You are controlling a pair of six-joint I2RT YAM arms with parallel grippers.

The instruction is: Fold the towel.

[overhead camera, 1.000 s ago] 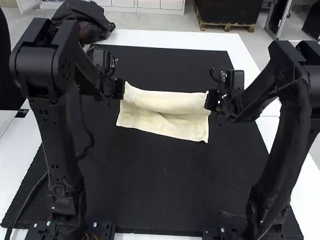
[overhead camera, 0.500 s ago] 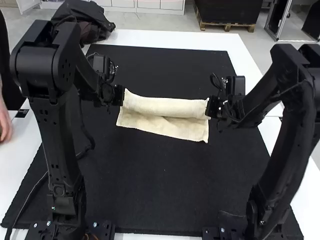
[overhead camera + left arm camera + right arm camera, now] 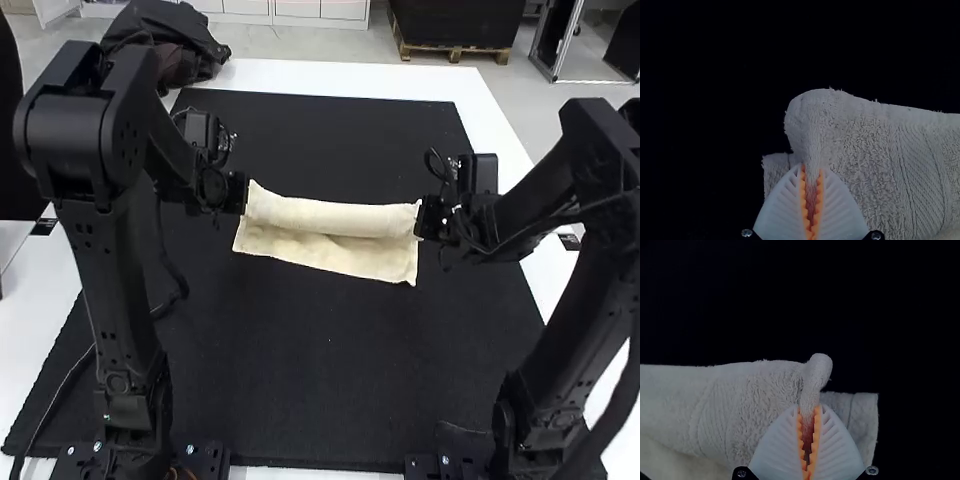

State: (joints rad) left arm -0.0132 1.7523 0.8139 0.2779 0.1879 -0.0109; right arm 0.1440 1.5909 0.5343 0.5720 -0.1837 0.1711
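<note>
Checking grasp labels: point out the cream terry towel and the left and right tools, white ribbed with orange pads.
Towel (image 3: pixel 330 216): high view, folded-over far part.
Left tool (image 3: pixel 812 169): left wrist view, midway between its fingertips.
Right tool (image 3: pixel 809 406): right wrist view, midway between its fingertips.

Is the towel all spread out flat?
No, it's partly folded: the towel has its far edge rolled over, and both grippers' fingers pinch the ends of that roll.
</note>
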